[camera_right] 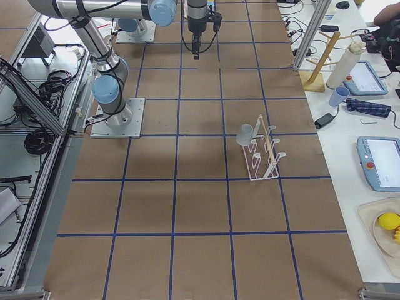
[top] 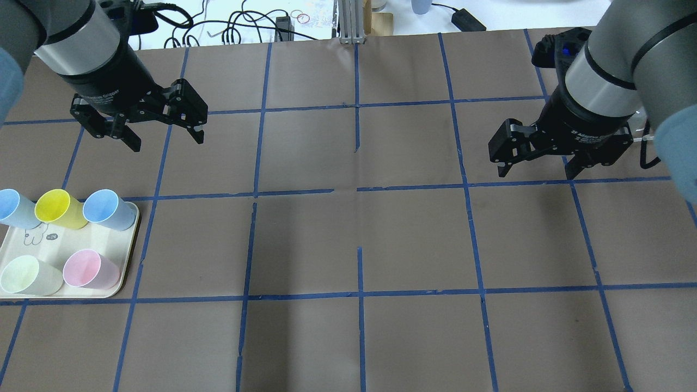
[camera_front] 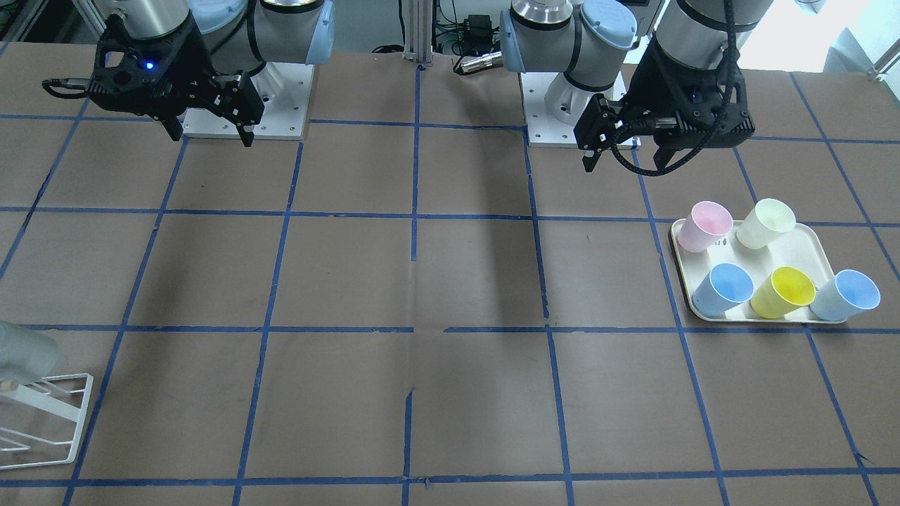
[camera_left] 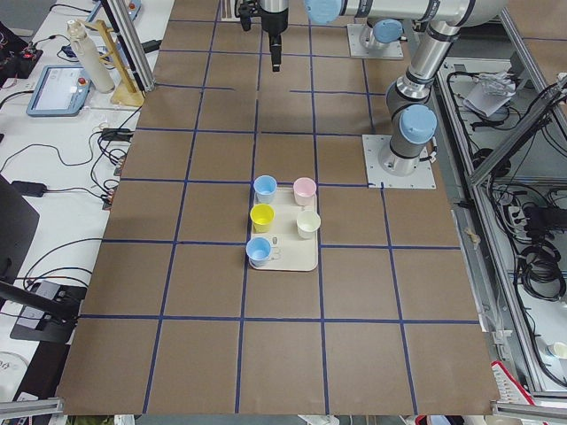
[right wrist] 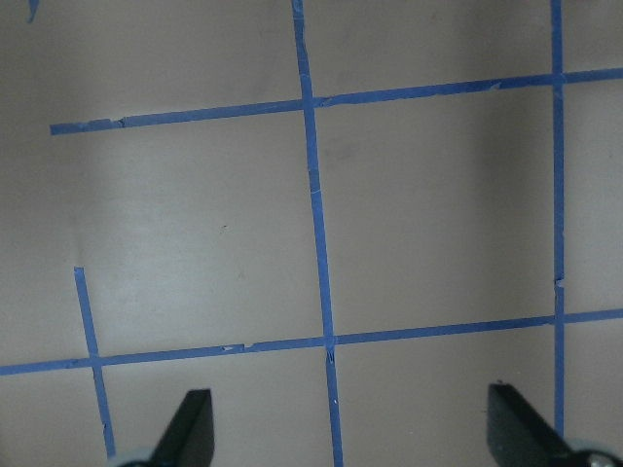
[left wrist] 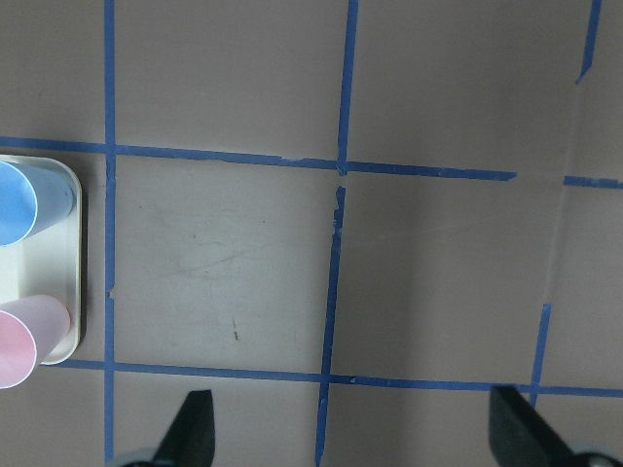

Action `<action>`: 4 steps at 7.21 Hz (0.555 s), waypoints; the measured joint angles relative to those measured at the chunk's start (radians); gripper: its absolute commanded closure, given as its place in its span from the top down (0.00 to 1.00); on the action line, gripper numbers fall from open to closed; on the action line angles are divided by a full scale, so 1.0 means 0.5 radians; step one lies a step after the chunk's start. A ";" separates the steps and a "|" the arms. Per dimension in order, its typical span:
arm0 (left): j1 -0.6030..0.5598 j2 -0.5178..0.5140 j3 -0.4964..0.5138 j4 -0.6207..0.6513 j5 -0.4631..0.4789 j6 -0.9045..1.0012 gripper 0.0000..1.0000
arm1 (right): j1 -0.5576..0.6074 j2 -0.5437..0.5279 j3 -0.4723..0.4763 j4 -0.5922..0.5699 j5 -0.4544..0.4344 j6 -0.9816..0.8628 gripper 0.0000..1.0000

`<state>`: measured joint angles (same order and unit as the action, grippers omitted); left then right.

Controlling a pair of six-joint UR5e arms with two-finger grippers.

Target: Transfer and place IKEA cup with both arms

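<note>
while my left gripper [top: 166, 141] and right gripper [top: 535, 173] hang spread and empty, i see the grey cup [camera_front: 24, 357] on the white rack [camera_front: 56, 379], well apart from both jaws.

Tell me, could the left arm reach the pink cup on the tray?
Probably yes: the left gripper hangs open over the table near the tray, and the pink cup stands upright at the tray's edge.
</note>
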<state>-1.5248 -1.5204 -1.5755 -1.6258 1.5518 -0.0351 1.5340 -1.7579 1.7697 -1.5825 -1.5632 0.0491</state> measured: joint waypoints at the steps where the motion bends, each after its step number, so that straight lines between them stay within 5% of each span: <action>1: 0.000 0.002 0.000 0.000 0.001 0.004 1.00 | 0.000 0.000 0.000 0.003 -0.001 0.000 1.00; 4: 0.000 0.003 -0.001 0.001 0.001 0.008 1.00 | 0.000 0.001 0.001 0.002 -0.012 -0.002 1.00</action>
<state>-1.5248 -1.5187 -1.5761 -1.6254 1.5524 -0.0308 1.5340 -1.7575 1.7702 -1.5817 -1.5691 0.0480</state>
